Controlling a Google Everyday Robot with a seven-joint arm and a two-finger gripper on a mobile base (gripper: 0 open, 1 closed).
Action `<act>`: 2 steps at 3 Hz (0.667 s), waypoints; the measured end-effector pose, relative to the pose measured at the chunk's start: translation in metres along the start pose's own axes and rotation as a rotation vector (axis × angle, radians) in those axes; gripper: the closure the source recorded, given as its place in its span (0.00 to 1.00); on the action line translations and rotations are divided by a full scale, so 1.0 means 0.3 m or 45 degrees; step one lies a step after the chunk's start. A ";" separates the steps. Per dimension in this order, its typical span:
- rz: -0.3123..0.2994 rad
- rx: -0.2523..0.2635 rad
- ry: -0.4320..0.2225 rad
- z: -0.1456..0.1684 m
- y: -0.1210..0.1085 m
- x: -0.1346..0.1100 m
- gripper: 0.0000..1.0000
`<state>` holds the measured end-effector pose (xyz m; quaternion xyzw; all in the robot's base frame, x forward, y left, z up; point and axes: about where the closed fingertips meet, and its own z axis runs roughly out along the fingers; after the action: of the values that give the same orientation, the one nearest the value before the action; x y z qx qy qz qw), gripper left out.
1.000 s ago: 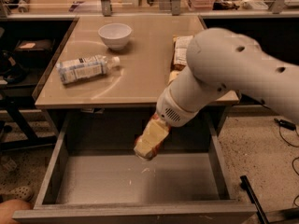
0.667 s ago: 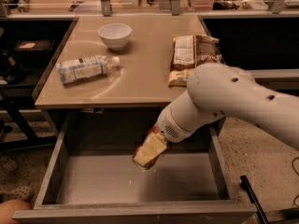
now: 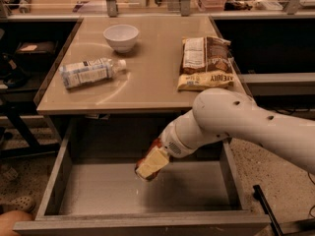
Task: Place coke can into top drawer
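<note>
**Sunk deeper into the drawer, can still in the grip**

Lower and a little further left than a second ago, with the gripper (image 3: 150, 163) now well down between the drawer walls. White arm (image 3: 236, 119) swung off the tabletop (image 3: 152, 82) too, uncovering the chip bag (image 3: 205, 63).

Nearest: front rim of the top drawer (image 3: 142, 224), pulled fully out.

Just beyond it, over the scuffed grey floor and seemingly not yet touching it: gripper tilted down to the left, fingers pinched on the coke can (image 3: 156, 145). Only a red sliver of can showing behind the pale finger.

Further back, on the tabletop:
- plastic bottle (image 3: 88, 73) lying on its side at the left
- white bowl (image 3: 121, 36) behind it
- chip bag at the right edge

All well apart from the work.

Judged step: carrying done, placing under way, release not yet made.

Next move, as a guess:
- ease down until the can meets the floor
- spread the fingers
- lift straight out, without tipping the can or catching the table edge above
</note>
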<state>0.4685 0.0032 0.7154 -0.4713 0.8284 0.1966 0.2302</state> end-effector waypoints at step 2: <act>0.028 0.038 -0.101 0.184 -0.024 0.012 1.00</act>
<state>0.4839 0.0272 0.6674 -0.4503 0.8267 0.2052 0.2678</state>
